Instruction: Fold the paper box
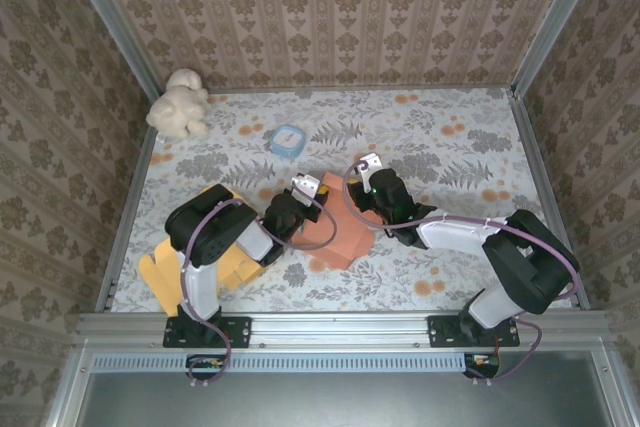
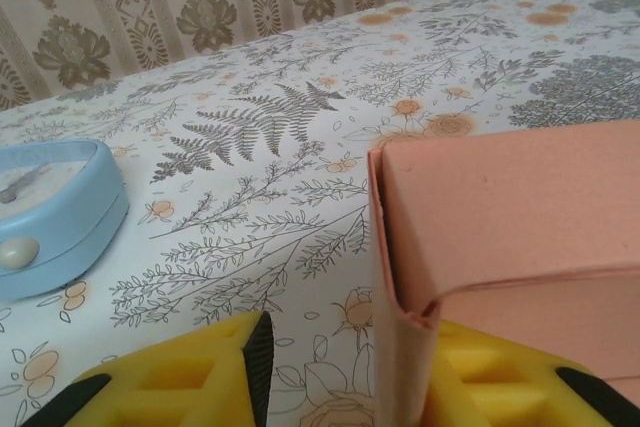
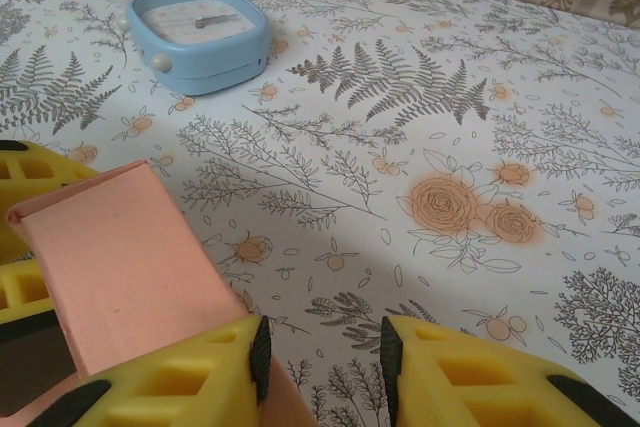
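Progress judged partial.

Top view: found the paper box (image 1: 340,232) at centre frame on the floral worktop (image 1: 450,147), flaps raised but not closed up; remaining folds and tucking judged outstanding. Found the left end effector (image 1: 305,209) and right end effector (image 1: 372,197) at its upper corners. Noted a blue timer (image 1: 288,139) above, a plush toy (image 1: 178,102) upper left, yellow cardboard (image 1: 160,267) lower left, and wallpapered walls (image 1: 330,7) all round.

Left wrist view: saw the left end effector (image 2: 350,357) open astride an upright box (image 2: 500,207) wall, with a gap on the left side.

Right wrist view: saw the right end effector (image 3: 320,347) open with nothing between its fingers, and a box (image 3: 110,257) flap leaning lower left.
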